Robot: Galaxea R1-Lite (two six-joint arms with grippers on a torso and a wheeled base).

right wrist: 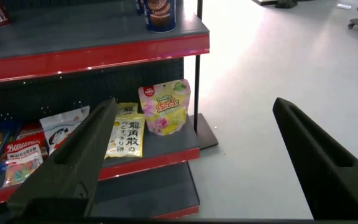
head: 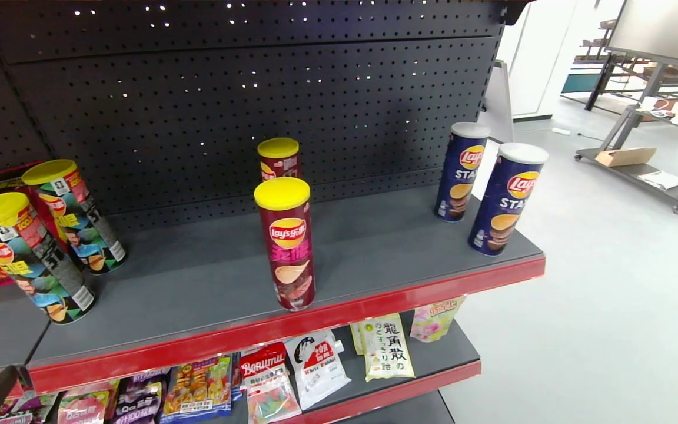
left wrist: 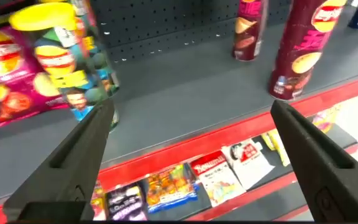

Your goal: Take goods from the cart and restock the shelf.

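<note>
A: Nearest the lens the left gripper [left wrist: 191, 106] is hanging. Are its fingers [left wrist: 73, 162] holding anything?

B: No. They are spreading wide, gripping nothing, and pointing at the shelf [head: 198, 282] just above its red edge [head: 292, 324].

A: And the right gripper [right wrist: 194, 102]?

B: It is hanging lower, facing the lower shelf [right wrist: 160, 155] near the end that is bordering the floor [head: 610, 294]. Its fingers [right wrist: 73, 162] are gaping too, with nothing between them.

A: Where are the goods sitting?

B: All the cans are standing upright on the shelf. At the left, the front patterned can [head: 27, 256] and the rear patterned can [head: 74, 215] are standing close together, both wearing yellow lids, and a pink bag [left wrist: 11, 81] is showing just behind them.

A: What is occupying the middle?

B: The front red can [head: 286, 241] is standing near the red edge. The rear red can [head: 279, 159] is standing behind it, well apart, close to the pegboard [head: 198, 106].

A: And the right end?

B: The front blue can [head: 507, 197] is standing by the corner, and the rear blue can [head: 461, 171] is standing just beside it, farther back. Both are carrying white lids.

A: What is lying below?

B: Snack bags are lying in a row on the lower shelf: a red bag [head: 265, 377], a white bag [head: 315, 368], a yellow bag [head: 385, 347] and, at the end, a pink pouch [right wrist: 165, 106].
</note>
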